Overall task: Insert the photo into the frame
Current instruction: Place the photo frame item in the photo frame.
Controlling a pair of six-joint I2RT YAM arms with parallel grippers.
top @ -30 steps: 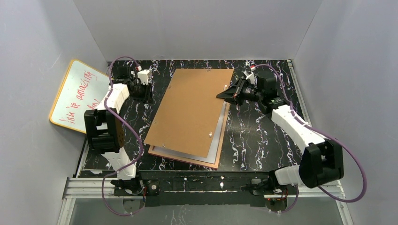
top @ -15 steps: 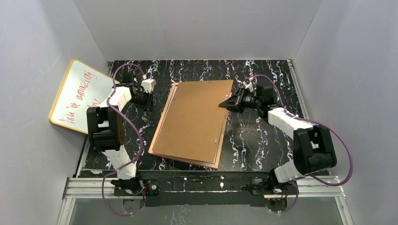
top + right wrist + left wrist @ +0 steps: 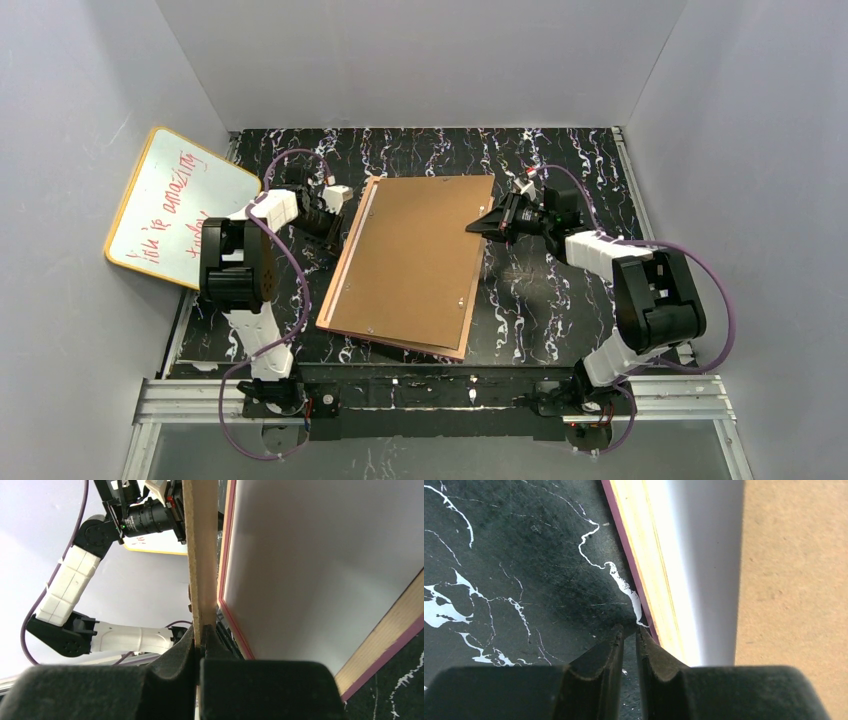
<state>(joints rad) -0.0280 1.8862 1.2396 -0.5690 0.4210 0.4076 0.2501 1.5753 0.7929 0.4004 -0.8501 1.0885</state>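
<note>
The pink frame point(image 3: 346, 268) lies reverse up on the black marbled table, its orange-tan back showing point(image 3: 644, 545). The photo lies in it white back up point(image 3: 310, 565); a white strip of it shows in the left wrist view point(image 3: 706, 570). Its picture side is hidden. A brown backing board point(image 3: 415, 255) covers most of both. My right gripper point(image 3: 479, 224) is shut on the board's right edge point(image 3: 200, 555) and holds that edge well above the photo. My left gripper point(image 3: 338, 222) is shut and empty, its fingertips point(image 3: 640, 632) against the frame's pink left edge.
A yellow-rimmed whiteboard point(image 3: 170, 205) with red writing leans on the left wall. Grey walls close in the table on three sides. The arm bases and a metal rail point(image 3: 430, 395) run along the near edge.
The right gripper has lowered the backing board but still holds it at a tilt over the frame. The left gripper has moved right and toward me to the frame's left edge.
</note>
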